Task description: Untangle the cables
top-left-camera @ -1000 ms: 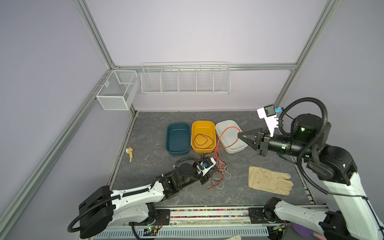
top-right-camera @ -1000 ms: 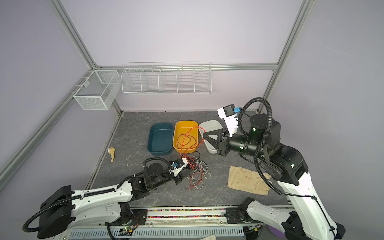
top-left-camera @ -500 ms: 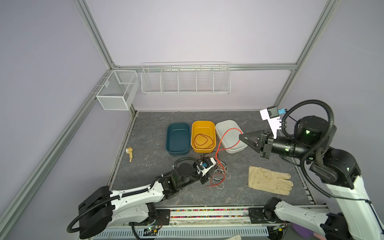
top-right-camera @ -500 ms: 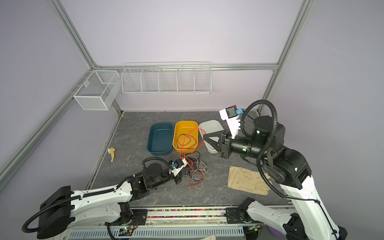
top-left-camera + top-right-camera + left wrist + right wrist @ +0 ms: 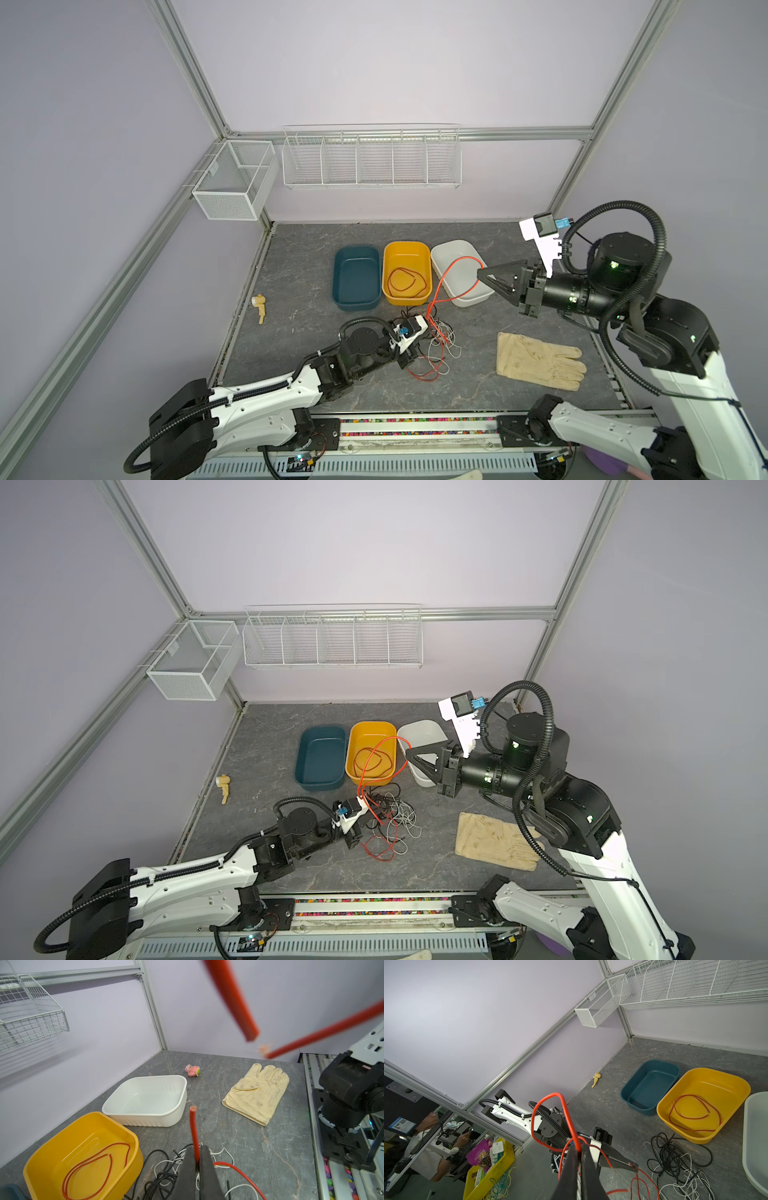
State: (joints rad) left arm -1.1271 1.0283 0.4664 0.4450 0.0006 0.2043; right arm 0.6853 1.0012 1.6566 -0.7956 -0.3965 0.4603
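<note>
In both top views, the right gripper is clenching a red-orange cable rising from the tangled cables lying on the table. In the left wrist view, the left gripper is pinching a red-orange end. In the right wrist view, the loop is arching upward.

Reaches low and forward with left gripper, jaws pinched on red cable; holds right gripper raised, pointing level toward the left, likewise pinched on red cable.
</note>
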